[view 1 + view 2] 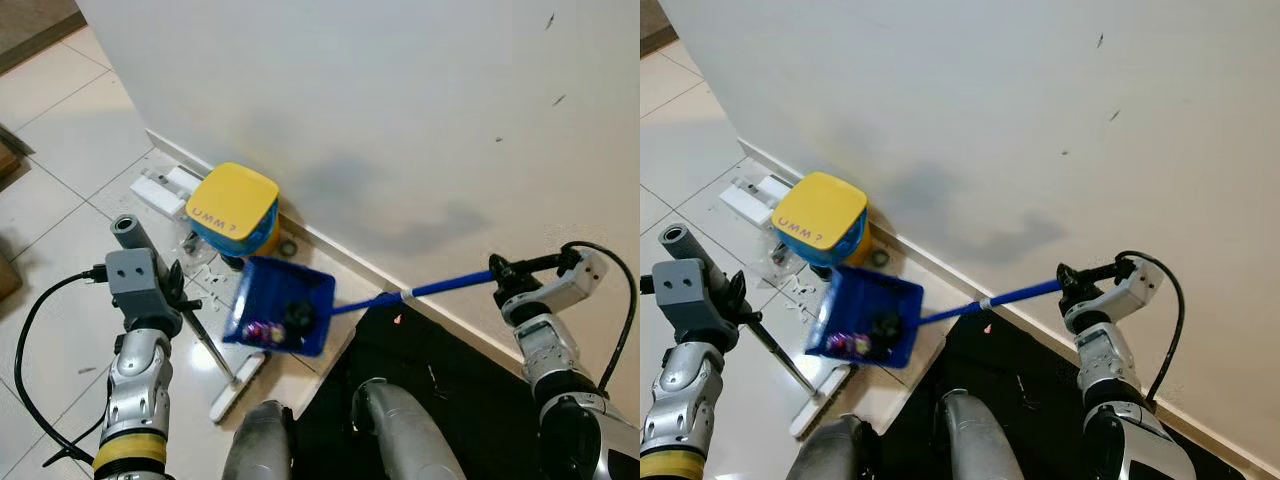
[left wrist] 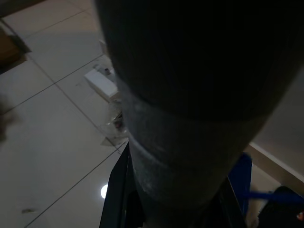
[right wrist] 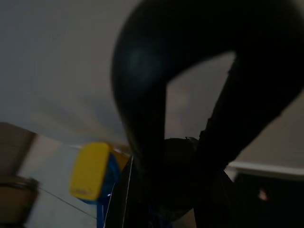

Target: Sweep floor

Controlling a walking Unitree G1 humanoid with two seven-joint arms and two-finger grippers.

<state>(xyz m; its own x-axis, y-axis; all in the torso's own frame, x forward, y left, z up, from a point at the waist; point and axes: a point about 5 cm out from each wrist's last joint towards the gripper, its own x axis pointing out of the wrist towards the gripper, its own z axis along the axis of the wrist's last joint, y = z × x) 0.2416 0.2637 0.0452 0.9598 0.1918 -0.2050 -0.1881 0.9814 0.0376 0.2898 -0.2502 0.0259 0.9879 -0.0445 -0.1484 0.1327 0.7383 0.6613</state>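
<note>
Gripping the long-handled blue plastic dustpan [image 1: 280, 305], the right pincer [image 1: 497, 271] is clamped; the left pincer [image 1: 178, 290] grips the grey-handled white broom [image 1: 225, 375] at nine o'clock.

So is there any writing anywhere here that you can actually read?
"UMM ?" in dark letters on the yellow lid of the bin by the wall; that is how it reads from the head camera, though it may be upside down.
No other writing can be made out.

Head views are evenly bright and sharp, with soft grey shadows on the wall [image 1: 400, 215]. Both wrist views are dim, their near parts blurred.
</note>
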